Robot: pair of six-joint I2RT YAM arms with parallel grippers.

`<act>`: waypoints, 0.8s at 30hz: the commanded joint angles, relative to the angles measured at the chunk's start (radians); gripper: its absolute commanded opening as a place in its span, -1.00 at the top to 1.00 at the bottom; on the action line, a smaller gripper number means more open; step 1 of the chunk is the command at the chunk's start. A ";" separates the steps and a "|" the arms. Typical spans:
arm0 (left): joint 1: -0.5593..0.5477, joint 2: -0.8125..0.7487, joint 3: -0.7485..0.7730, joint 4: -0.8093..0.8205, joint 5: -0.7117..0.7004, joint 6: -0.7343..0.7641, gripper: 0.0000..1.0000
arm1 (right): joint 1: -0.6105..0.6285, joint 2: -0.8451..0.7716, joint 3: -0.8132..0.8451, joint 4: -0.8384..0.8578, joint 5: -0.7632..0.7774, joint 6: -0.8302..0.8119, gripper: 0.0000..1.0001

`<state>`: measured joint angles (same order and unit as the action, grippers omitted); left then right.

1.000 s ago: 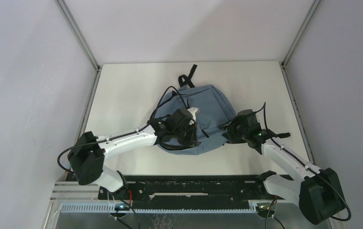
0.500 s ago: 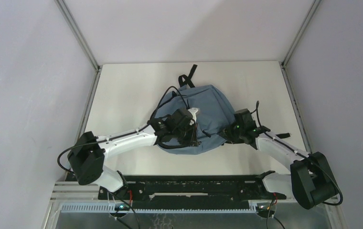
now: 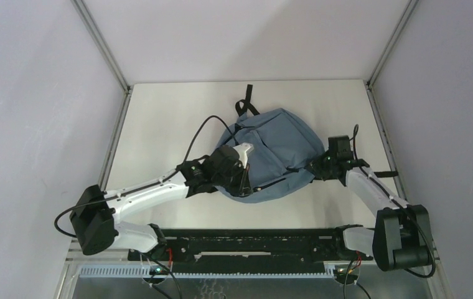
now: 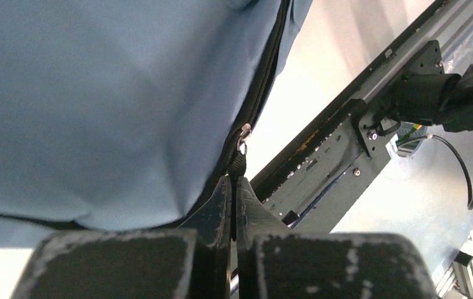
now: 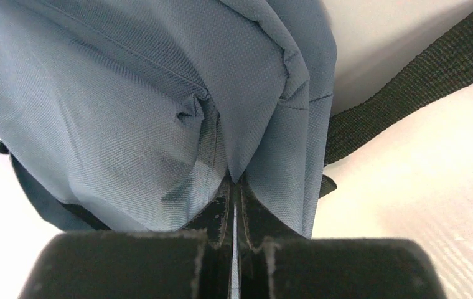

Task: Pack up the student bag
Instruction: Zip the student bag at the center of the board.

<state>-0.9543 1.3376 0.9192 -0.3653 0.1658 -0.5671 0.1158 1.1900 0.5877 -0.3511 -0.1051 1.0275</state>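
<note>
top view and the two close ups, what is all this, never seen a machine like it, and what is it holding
These are two robot arms bolted at the near edge of a table, each ending in a two-finger gripper. The wide picture comes from a fixed camera above and behind them. The two close-ups come from cameras on the wrists, each looking along its own gripper's fingers. On the table lies a student bag of soft blue fabric. The left gripper is shut on the black zipper pull at the bag's edge. The right gripper is shut on a fold of the bag's fabric, beside a black strap.
</note>
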 commanded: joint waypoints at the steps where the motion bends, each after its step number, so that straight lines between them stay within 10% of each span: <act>1: -0.015 -0.073 -0.023 -0.042 0.043 0.063 1.00 | -0.073 0.080 0.177 -0.048 0.228 -0.154 1.00; 9: -0.043 -0.073 0.015 -0.101 0.059 0.120 1.00 | -0.180 0.283 0.459 -0.123 0.121 -0.299 1.00; 15: -0.049 -0.046 0.040 -0.080 0.047 0.095 1.00 | -0.086 0.114 0.404 -0.176 0.053 -0.349 -0.82; 24: -0.057 0.052 0.123 -0.065 0.062 0.100 1.00 | 0.069 -0.334 0.055 -0.192 -0.089 -0.067 -0.99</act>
<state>-1.0046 1.3712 0.9554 -0.4358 0.1963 -0.4877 0.1539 0.9680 0.7841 -0.5369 -0.1081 0.7864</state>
